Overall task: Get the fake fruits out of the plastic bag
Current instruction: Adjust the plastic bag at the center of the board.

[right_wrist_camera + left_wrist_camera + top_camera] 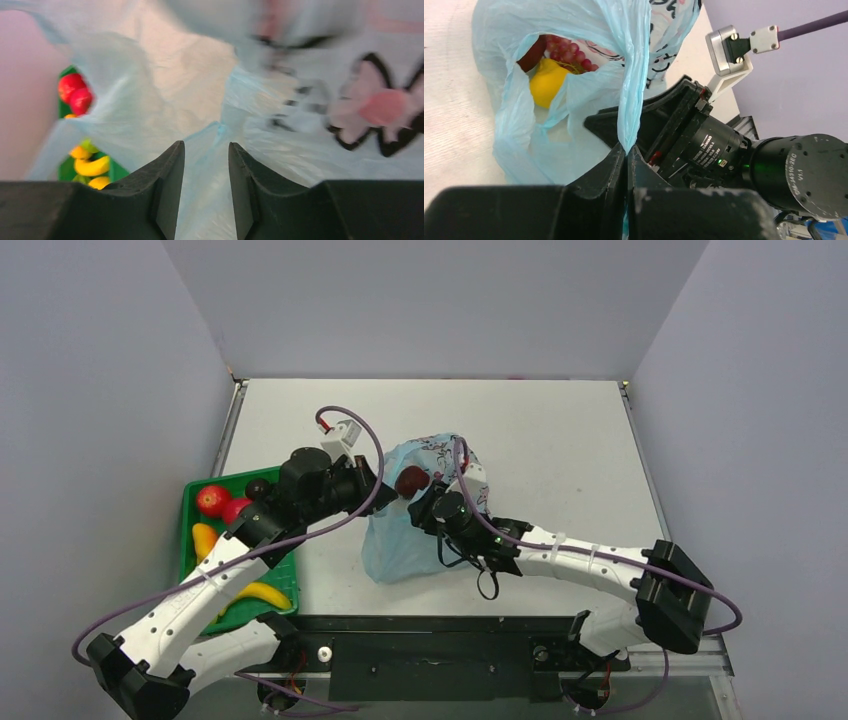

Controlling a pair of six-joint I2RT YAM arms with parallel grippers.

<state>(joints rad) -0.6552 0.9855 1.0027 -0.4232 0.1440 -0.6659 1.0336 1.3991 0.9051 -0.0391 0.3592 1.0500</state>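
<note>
The light-blue plastic bag [415, 530] lies mid-table, its mouth facing left. My left gripper [385, 490] is shut on the bag's mouth edge; in the left wrist view the film [634, 90] runs down into the closed jaws [627, 152]. Inside the bag I see the yellow fruit [546, 82], the purple grape bunch [569, 50] and the maroon fruit [531, 54]. The maroon fruit [411, 480] also shows at the mouth from above. My right gripper [428, 502] is at the mouth beside the left one, mostly shut, with bag film [206, 160] between its fingers. The dark green fruit is not visible in the bag.
A green tray [190, 502] stands at the left with red apples [212, 499], yellow bananas [262, 594] and a dark round fruit [258, 487]. The tray's apples [75, 94] and bananas [92, 166] also show in the right wrist view. The left arm reaches over the tray.
</note>
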